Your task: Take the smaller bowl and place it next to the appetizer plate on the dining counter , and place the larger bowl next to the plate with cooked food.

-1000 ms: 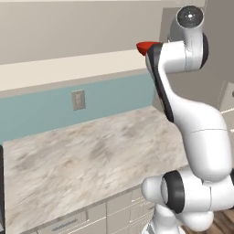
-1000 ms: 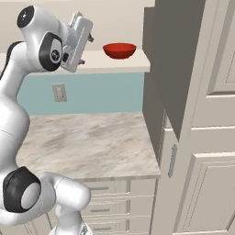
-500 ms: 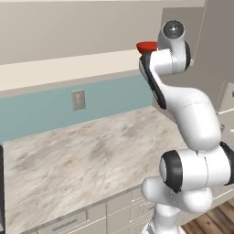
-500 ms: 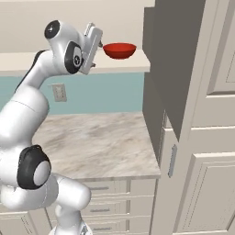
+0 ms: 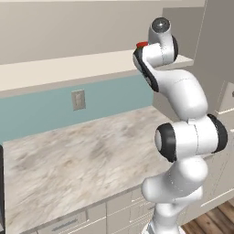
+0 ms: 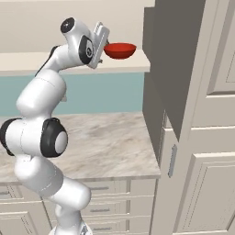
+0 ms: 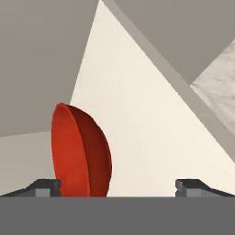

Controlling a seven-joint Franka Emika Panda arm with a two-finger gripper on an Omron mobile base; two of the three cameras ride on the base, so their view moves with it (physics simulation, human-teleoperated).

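Observation:
The smaller bowl [image 6: 120, 50], glossy red, sits on a cream shelf [image 6: 55, 62] high on the wall, close to the tall cabinet. My gripper [image 6: 105, 45] is raised to shelf height just left of the bowl, nearly touching its rim. In the hand view the smaller bowl [image 7: 80, 151] appears on edge just inside the left fingertip [image 7: 46, 186], and my gripper [image 7: 119, 187] is open wide with the right side of the gap bare. A red sliver of the bowl [image 5: 142, 45] peeks from behind my wrist. The larger bowl, both plates and the dining counter are out of view.
Below the shelf lies a marbled counter [image 5: 82, 160] with cream drawers under it. A tall pale cabinet [image 6: 197, 114] stands right of the bowl, its side wall close to it. A wall outlet [image 5: 78, 99] is set in the blue backsplash.
The arm has stretched forward and the hand has closed in on the red bowl from its left. The jaws have stayed open and the bowl has not moved.

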